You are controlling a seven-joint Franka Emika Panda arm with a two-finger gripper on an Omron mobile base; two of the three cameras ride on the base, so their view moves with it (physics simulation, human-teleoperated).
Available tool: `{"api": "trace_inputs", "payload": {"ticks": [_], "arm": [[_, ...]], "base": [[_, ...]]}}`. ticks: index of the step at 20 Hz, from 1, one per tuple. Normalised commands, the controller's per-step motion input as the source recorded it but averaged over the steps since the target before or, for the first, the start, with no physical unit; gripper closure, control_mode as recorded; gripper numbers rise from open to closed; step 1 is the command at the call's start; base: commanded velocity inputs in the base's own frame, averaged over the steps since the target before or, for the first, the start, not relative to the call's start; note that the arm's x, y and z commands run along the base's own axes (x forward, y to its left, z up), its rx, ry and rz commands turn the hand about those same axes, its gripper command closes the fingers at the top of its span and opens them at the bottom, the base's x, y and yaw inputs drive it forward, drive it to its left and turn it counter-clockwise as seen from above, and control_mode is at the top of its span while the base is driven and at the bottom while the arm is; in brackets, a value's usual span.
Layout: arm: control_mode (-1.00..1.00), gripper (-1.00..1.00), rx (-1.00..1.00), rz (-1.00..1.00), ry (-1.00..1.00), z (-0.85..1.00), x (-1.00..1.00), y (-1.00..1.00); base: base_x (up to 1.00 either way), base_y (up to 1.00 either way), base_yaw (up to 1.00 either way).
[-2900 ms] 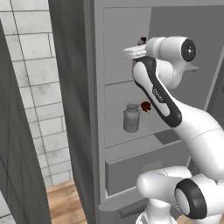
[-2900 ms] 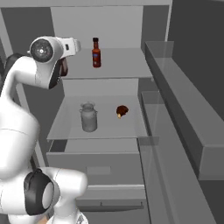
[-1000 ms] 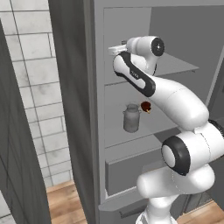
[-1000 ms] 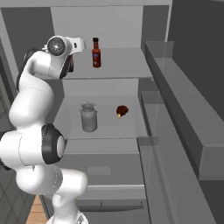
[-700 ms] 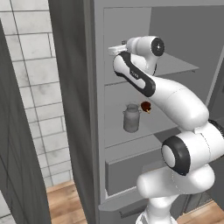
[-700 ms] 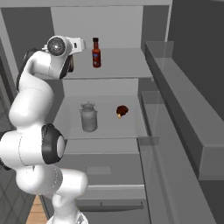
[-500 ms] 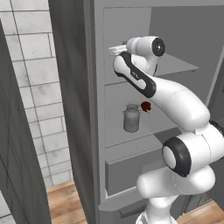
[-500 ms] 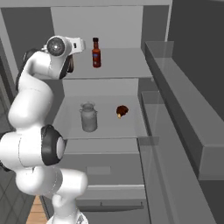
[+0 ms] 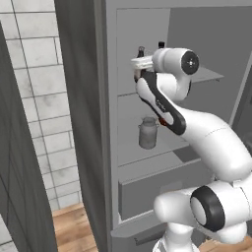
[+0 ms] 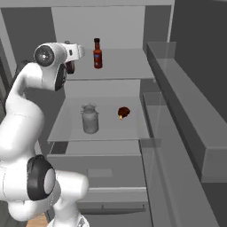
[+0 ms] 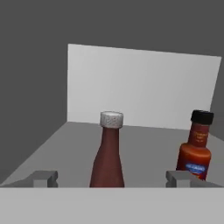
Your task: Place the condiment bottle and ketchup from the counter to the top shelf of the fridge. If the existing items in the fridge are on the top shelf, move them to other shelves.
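The ketchup bottle (image 11: 107,151) has been released on the top shelf (image 10: 124,71), left of the sauce bottle (image 10: 97,53); the gripper (image 11: 111,178) is spread apart around it, so both bottles appear placed.

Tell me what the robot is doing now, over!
Tool open, ketchup standing between its fingers on top shelf. Condiment bottle upright beside it. Milk can and drumstick one shelf down. Nothing blocking.

The milk can (image 10: 90,118) is showing a dull grey metal look, and the top shelf (image 10: 124,66) is looking smooth and matt. The ketchup (image 11: 107,153) is wearing a rough-textured pale cap, while the condiment bottle (image 11: 195,148) is gleaming slightly, glassy.
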Motion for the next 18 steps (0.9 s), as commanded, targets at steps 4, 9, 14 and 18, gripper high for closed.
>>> {"api": "trace_inputs", "payload": {"ticks": [4,9,14,18], "arm": [[-1.00,-1.00,0.01,-0.18,-0.02,0.22,-0.91,-0.11],[-1.00,-1.00,0.10,-0.25,0.00,0.50,-1.00,-0.14],[-1.00,-1.00,0.13,-0.27,0.00,0.40,-1.00,-0.34],[-1.00,-1.00,0.15,-0.23,0.03,0.30,-1.00,-0.40]], "base": [[0.00,0.00,0.00],[0.00,0.00,0.00],[0.00,0.00,0.00],[0.00,0.00,0.00]]}}
